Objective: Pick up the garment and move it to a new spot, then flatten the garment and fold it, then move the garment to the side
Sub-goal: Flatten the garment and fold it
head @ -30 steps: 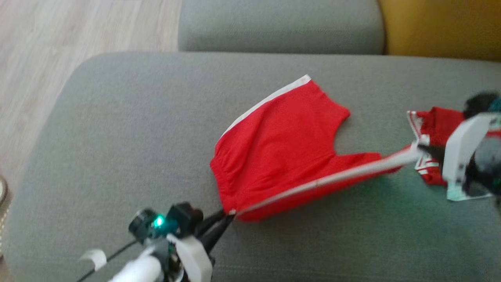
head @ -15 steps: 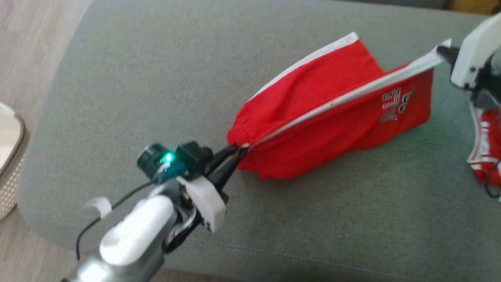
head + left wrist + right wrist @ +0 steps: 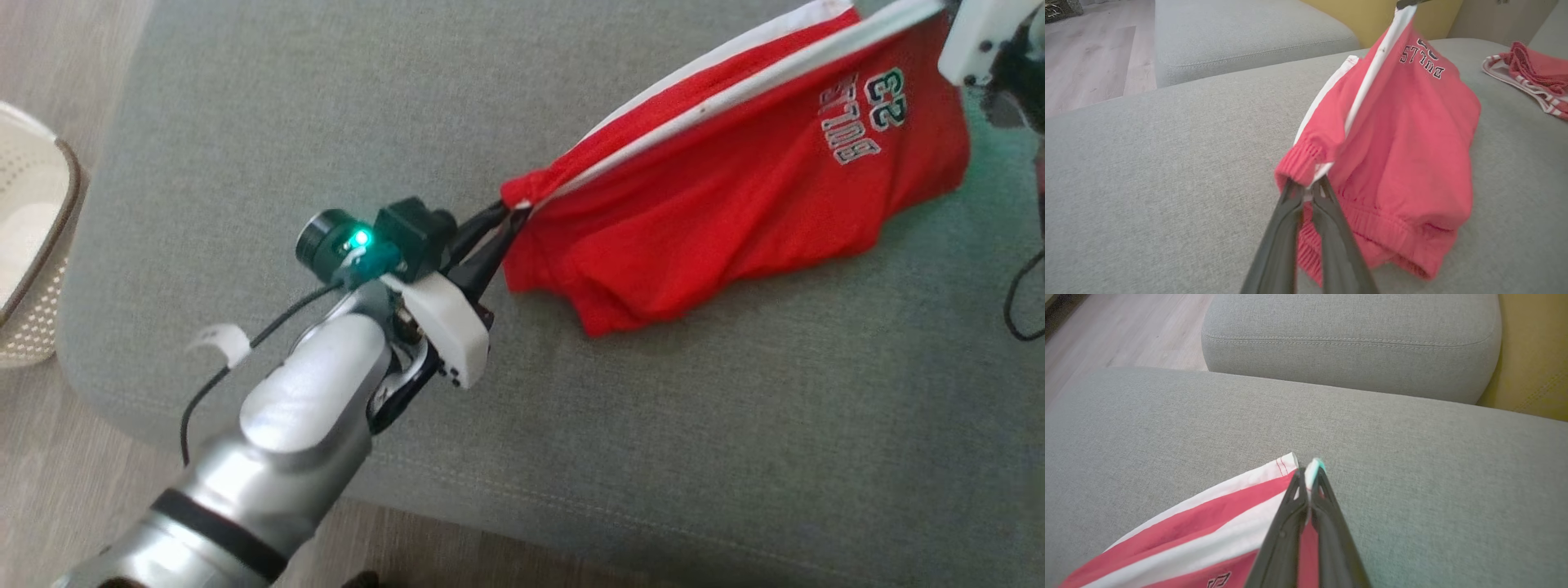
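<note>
Head view: the red shorts run off the top edge, and a pale basket is cut by the left edge. Left wrist view: a second red garment is cropped at the right edge.

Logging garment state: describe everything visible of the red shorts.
The red shorts: soft knit, white side stripes, ribbed elastic waistband, printed number and lettering. Stretched along one stripe between the left end effector, shut on the waistband, and the right end effector, shut on the hem; sagging folds seem to rest on the grey cushion.
</note>
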### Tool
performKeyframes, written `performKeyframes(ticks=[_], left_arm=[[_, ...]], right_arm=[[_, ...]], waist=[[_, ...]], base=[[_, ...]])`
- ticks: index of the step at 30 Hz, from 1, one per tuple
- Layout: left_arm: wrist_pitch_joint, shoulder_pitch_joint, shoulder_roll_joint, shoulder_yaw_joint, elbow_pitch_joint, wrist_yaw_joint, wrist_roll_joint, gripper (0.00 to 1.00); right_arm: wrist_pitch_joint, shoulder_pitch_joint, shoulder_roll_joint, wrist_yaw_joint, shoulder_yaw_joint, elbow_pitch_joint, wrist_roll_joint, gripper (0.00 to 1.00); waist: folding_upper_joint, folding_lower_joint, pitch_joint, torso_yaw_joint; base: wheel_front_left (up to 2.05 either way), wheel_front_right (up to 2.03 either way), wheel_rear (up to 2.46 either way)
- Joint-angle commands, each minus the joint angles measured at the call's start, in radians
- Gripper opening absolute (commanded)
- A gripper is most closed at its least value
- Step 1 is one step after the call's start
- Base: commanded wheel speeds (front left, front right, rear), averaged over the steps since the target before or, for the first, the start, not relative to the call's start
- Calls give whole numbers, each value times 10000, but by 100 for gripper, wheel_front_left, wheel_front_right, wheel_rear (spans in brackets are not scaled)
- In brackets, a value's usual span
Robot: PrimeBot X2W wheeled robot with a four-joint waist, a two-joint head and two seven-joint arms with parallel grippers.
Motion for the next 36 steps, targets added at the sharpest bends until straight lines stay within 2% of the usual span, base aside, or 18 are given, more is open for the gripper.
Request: performKeyframes(ticks=[1, 15, 16, 17, 24, 27, 31, 36], left_arm=[[-131, -505, 146, 410, -12, -23, -5, 0], [-471, -1540, -528, 576, 1462, -140, 26, 0], [-478, -1577, -562, 600, 1522, -144, 38, 32], [-484, -1602, -593, 625, 1578, -146, 49, 100], [-495, -1533, -652, 1107, 1593, -49, 218, 100], [-496, -1295, -621, 1435, 1407, 89, 328, 100], [-496, -784, -600, 2264, 838, 374, 260, 100], [-497, 174, -677, 3591, -173, 717, 80, 100]], right_arm=[[-254, -439, 94, -9, 140, -238, -135, 0], [-2017, -1357, 113, -9, 499, 825, -318, 0], [-2152, -1401, 95, -9, 547, 915, -359, 67], [-2199, -1430, 89, -9, 582, 1053, -385, 100], [-2994, -1526, 120, -9, 828, 1690, -519, 100], [-3698, -1414, 125, -9, 849, 1785, -493, 100], [-4938, -918, 284, -9, 1201, 1429, -81, 100], [-6330, 206, 181, -9, 1941, 660, 638, 100]], waist=[[0, -3, 191, 108], [0, -3, 943, 270], [0, -3, 976, 270], [0, -3, 1003, 267], [0, -3, 1029, 119], [0, -3, 814, 14], [0, -3, 389, -196], [0, -3, -368, -545]], base=[[0, 0, 0], [0, 0, 0], [0, 0, 0], [0, 0, 0], [0, 0, 0], [0, 0, 0], [0, 0, 0], [0, 0, 0]])
